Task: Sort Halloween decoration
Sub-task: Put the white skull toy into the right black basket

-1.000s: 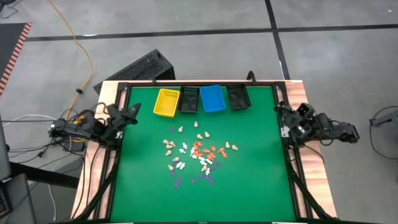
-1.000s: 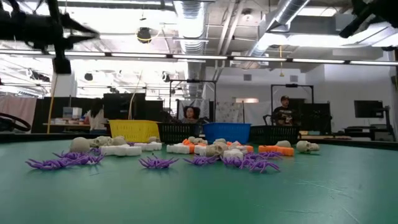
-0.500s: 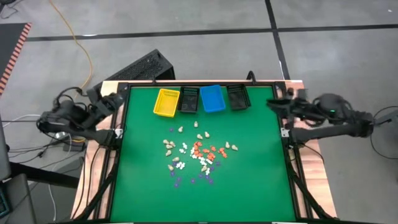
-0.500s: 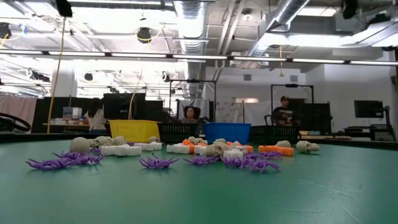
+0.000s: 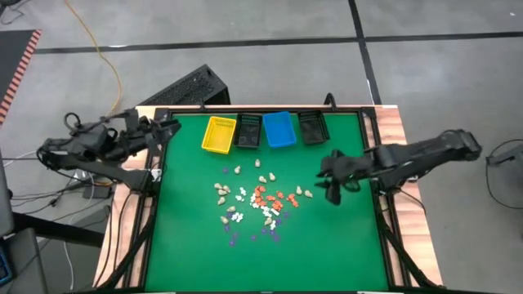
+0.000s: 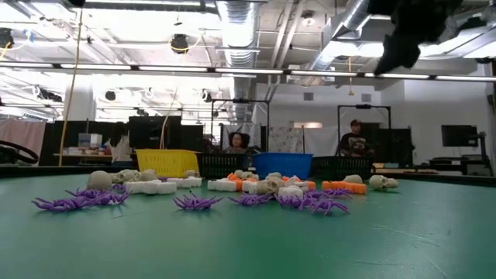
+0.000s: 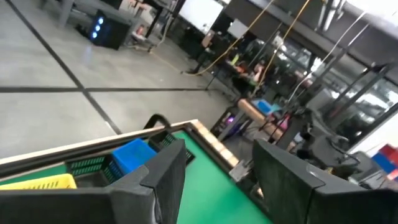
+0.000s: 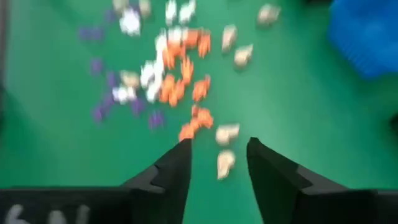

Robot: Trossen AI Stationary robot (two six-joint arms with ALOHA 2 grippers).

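– Where are the decorations?
– The scattered tiny white, beige, orange and purple plastic Halloween figurines (image 5: pixel 257 202) lie mid-table on the green mat (image 5: pixel 188 245).
– And the grippers?
– The right gripper (image 5: pixel 331 186), fingers parted and empty, hangs above the mat just beside the pile. The left gripper (image 5: pixel 169 128), also parted and empty, sits at the far left table edge near the yellow rectangular plastic bin (image 5: pixel 219 134).

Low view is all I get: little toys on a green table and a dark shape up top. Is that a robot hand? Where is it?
Observer: Yes, the right gripper, open, above the table, just right of the pieces.
Operator: What is it aiming at?
Observer: Its wrist view shows cream pieces just ahead, between its fingers.
Operator: And the other arm?
Observer: The left gripper hangs open at the table's back left corner, near the yellow bin.
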